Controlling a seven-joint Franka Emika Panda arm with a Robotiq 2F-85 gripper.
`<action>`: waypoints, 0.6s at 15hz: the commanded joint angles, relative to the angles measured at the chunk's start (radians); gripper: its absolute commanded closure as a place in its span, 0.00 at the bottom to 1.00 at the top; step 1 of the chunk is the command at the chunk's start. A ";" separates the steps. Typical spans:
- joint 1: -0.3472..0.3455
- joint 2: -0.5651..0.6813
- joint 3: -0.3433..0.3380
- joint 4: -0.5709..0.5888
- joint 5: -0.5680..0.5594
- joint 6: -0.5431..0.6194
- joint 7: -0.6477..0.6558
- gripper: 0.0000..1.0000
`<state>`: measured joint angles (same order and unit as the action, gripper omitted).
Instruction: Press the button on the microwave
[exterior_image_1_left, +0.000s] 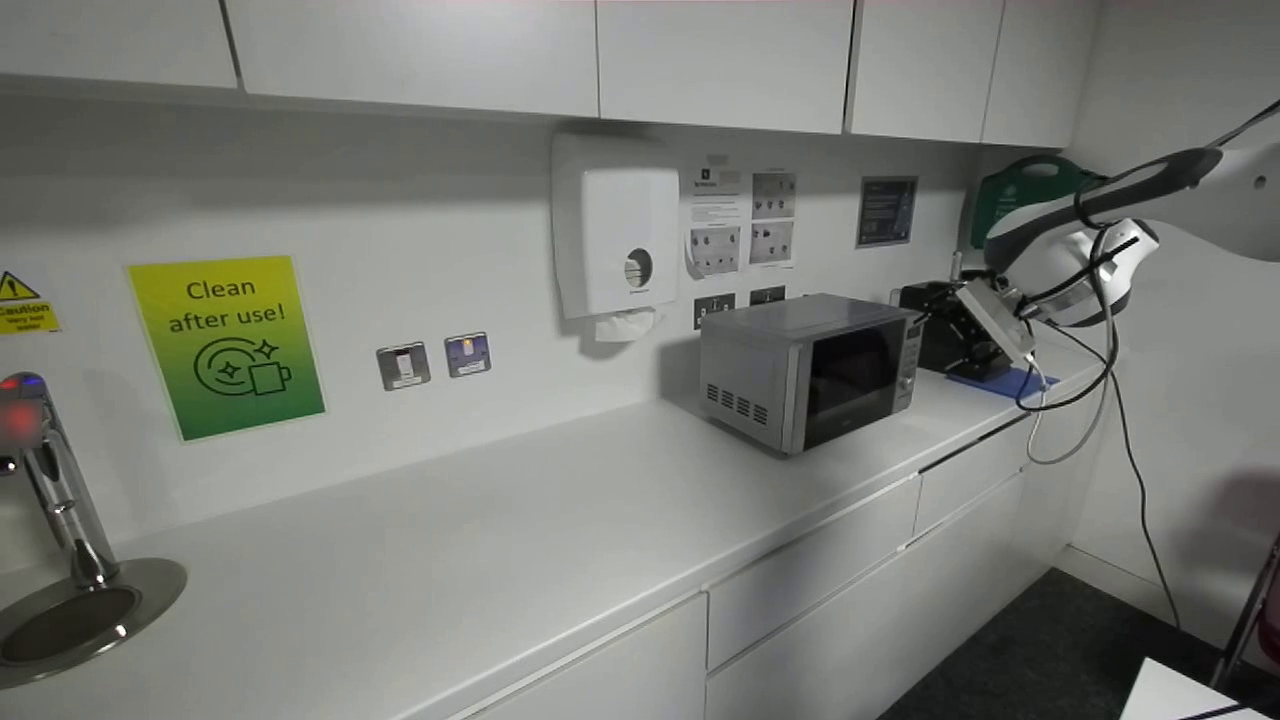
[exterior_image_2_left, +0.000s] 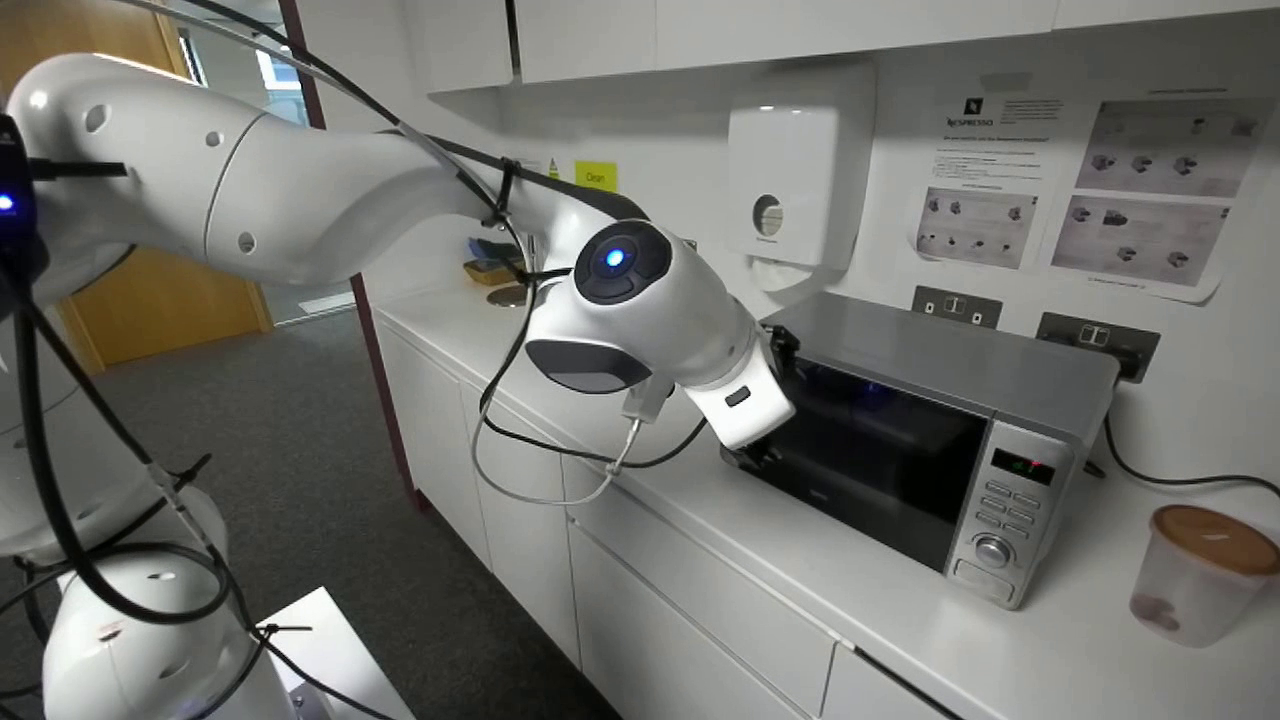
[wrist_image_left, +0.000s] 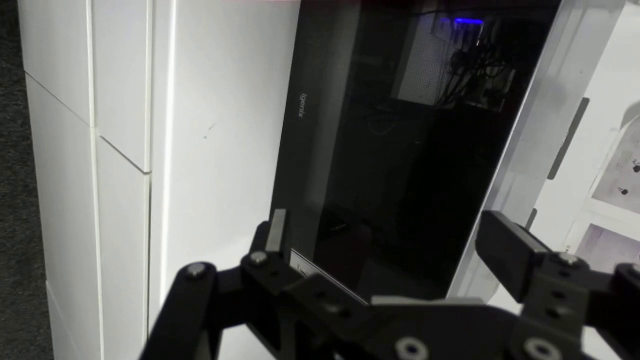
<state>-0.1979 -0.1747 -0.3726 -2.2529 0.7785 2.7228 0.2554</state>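
a black, jointed gripper (wrist_image_left: 385, 220) is carried at the end of a thick white-and-grey robot arm (exterior_image_2_left: 340, 200); in the wrist view its blocky fingers (wrist_image_left: 505, 245) are seen parted wide, with a dark, reflective glass door (wrist_image_left: 400, 150) framed between them. that closed door is part of the boxy silver-grey metal microwave (exterior_image_1_left: 800, 375), which is placed on a long white counter (exterior_image_1_left: 400, 560), its front facing the gripper; whether its surface is touched by the fingers cannot be told from these angles. beside the door, a narrow silver control strip (exterior_image_2_left: 1022, 556) is fitted with a small lit display (exterior_image_2_left: 1023, 466), rows of silver buttons (exterior_image_2_left: 995, 505) and a round metal dial (exterior_image_2_left: 993, 551). near that end of the microwave, but apart from it, a clear plastic tub (exterior_image_2_left: 1190, 590) with a brown lid (exterior_image_2_left: 1215, 538) is set on the same counter. behind, two dark wall sockets (exterior_image_2_left: 957, 307) and several grey-and-white printed sheets (exterior_image_2_left: 980, 225) are fixed to the white wall (exterior_image_1_left: 450, 230), and a white plastic towel dispenser (exterior_image_1_left: 610, 230) is mounted above the counter, a tongue of white paper (exterior_image_1_left: 625, 325) hanging from it. farther along, a yellow-and-green sign (exterior_image_1_left: 230, 345) reading "clean after use!" is stuck up, and farthest off a chrome tap (exterior_image_1_left: 72, 510) is set at the rim of a round, steel-edged basin (exterior_image_1_left: 165, 578).
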 joint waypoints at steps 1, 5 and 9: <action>-0.028 -0.001 0.025 0.001 0.004 -0.004 -0.001 0.00; 0.021 0.009 -0.012 0.009 0.098 0.020 -0.042 0.00; 0.044 0.085 -0.055 0.076 0.402 0.033 -0.129 0.00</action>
<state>-0.1801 -0.1579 -0.3849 -2.2483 0.9844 2.7317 0.2096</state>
